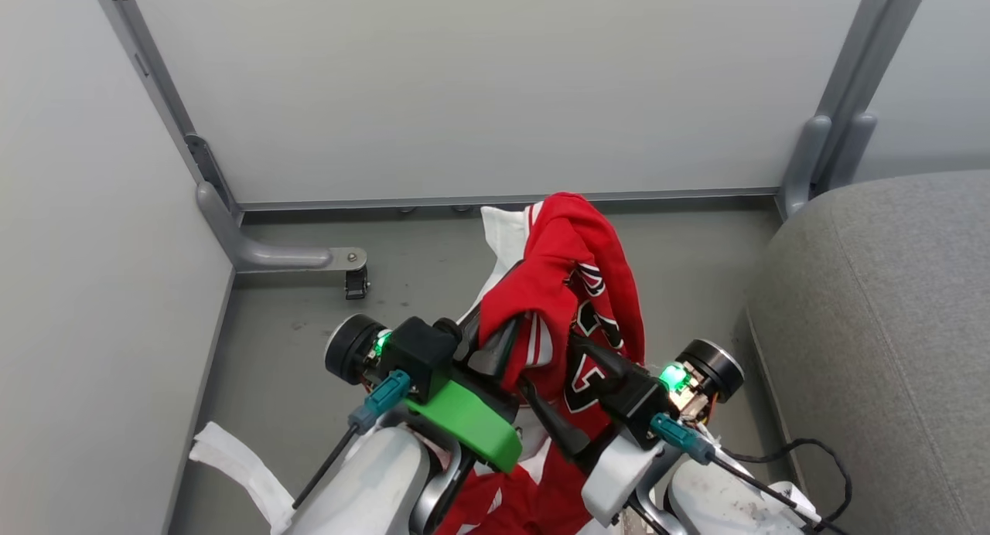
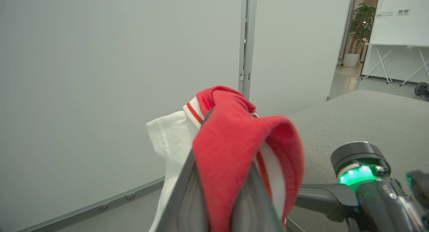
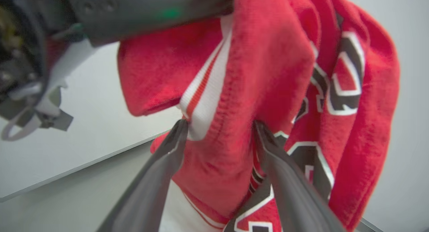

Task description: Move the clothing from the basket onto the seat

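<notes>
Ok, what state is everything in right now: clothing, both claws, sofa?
jersey: bunched, lifted in the air, hanging in folds.
left claw: shut on the jersey, holding it up.
right claw: open, one finger on each side of a fold of the jersey.
white cloth: raised beside the jersey; cannot tell if it is gripped.
sofa: no clothing on the part in view.

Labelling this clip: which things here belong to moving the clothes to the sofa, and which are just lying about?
Job in hand:
red jersey
left gripper, shut on it
right gripper, open, fingers either side of a fold
grey sofa

Lying about:
partition wall
caster foot
black cable
potted plant
</notes>
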Robot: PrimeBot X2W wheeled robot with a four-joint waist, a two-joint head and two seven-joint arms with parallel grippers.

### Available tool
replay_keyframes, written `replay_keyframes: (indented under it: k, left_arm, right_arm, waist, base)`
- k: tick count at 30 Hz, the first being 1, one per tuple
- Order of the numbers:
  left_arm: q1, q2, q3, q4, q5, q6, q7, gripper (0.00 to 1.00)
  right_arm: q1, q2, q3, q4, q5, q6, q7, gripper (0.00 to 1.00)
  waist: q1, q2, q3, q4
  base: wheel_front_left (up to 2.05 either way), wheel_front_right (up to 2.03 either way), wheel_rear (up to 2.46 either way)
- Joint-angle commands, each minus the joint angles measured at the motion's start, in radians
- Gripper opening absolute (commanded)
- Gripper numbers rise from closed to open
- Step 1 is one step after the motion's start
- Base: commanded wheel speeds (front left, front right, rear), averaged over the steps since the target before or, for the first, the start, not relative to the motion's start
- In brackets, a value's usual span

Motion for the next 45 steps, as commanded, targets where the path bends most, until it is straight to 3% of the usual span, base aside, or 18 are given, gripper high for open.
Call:
replay_keyframes:
  k: [1, 9, 10, 11, 12, 17, 18, 19, 20, 31, 42, 45]
  left_arm:
    - [-0.021, -0.001, -0.011, 0.000, -0.010, 0.007, -0.001, 0.00]
    - [-0.029, -0.001, -0.084, -0.008, -0.068, 0.025, -0.001, 0.00]
    - [-0.029, -0.001, -0.092, -0.009, -0.076, 0.029, -0.001, 0.00]
    - [-0.030, -0.001, -0.103, -0.012, -0.089, 0.031, -0.001, 0.00]
    - [-0.032, -0.001, -0.115, -0.015, -0.098, 0.035, -0.001, 0.00]
    - [-0.039, -0.001, -0.133, -0.018, -0.119, 0.058, -0.001, 0.00]
    - [-0.040, -0.001, -0.128, -0.021, -0.117, 0.065, -0.001, 0.13]
    - [-0.040, -0.001, -0.124, -0.027, -0.113, 0.067, -0.001, 0.45]
    - [-0.038, -0.001, -0.119, -0.032, -0.109, 0.070, -0.001, 1.00]
    - [0.012, 0.007, -0.077, -0.022, -0.050, 0.050, -0.001, 1.00]
    - [0.041, 0.005, -0.011, -0.011, 0.004, 0.024, -0.001, 1.00]
    - [0.026, 0.003, -0.019, -0.005, 0.017, 0.015, -0.001, 1.00]
  right_arm:
    - [-0.010, -0.001, -0.005, 0.014, -0.018, -0.001, -0.005, 1.00]
    - [-0.026, 0.006, -0.007, 0.065, -0.021, -0.001, -0.005, 1.00]
    - [-0.028, 0.006, -0.006, 0.066, -0.012, -0.001, -0.005, 0.91]
    - [-0.030, 0.006, -0.007, 0.067, 0.004, -0.001, -0.005, 0.58]
    - [-0.034, 0.006, -0.005, 0.070, 0.012, -0.001, -0.005, 0.00]
    - [-0.030, 0.006, -0.008, 0.061, 0.053, -0.001, -0.005, 0.00]
    - [-0.023, 0.005, -0.012, 0.058, 0.055, -0.001, -0.005, 0.00]
    - [-0.016, 0.005, -0.015, 0.055, 0.059, -0.001, -0.005, 0.00]
    - [-0.007, 0.005, -0.020, 0.050, 0.064, -0.001, -0.005, 0.00]
    - [0.045, 0.006, -0.150, -0.015, 0.043, -0.001, -0.005, 0.00]
    - [0.078, 0.007, -0.193, -0.098, 0.025, -0.001, -0.005, 0.00]
    - [0.086, 0.005, -0.243, -0.121, 0.017, -0.001, -0.005, 0.00]
  waist:
    - [0.0001, 0.0000, 0.000, 0.018]
    - [0.0001, 0.0000, 0.001, 0.047]
    - [0.0001, 0.0000, 0.002, 0.049]
    - [0.0001, 0.0000, 0.002, 0.051]
    - [0.0001, 0.0000, 0.003, 0.053]
    - [0.0001, 0.0000, 0.006, 0.042]
    - [0.0001, 0.0000, 0.008, 0.034]
    - [0.0001, 0.0000, 0.010, 0.025]
    - [0.0001, 0.0000, 0.012, 0.011]
    - [0.0001, 0.0000, 0.043, -0.241]
    - [0.0001, 0.0000, 0.087, -0.540]
    - [0.0001, 0.0000, 0.110, -0.567]
  base:
    - [0.00, 0.00, 0.00]
    - [0.00, 0.00, 0.00]
    - [0.00, 0.00, 0.00]
    - [0.00, 0.00, 0.00]
    - [0.00, 0.00, 0.00]
    - [0.00, 0.00, 0.00]
    - [0.00, 0.00, 0.00]
    - [0.00, 0.00, 0.00]
    - [0.00, 0.00, 0.00]
    - [0.00, 0.00, 0.00]
    - [0.00, 0.00, 0.00]
    - [0.00, 0.00, 0.00]
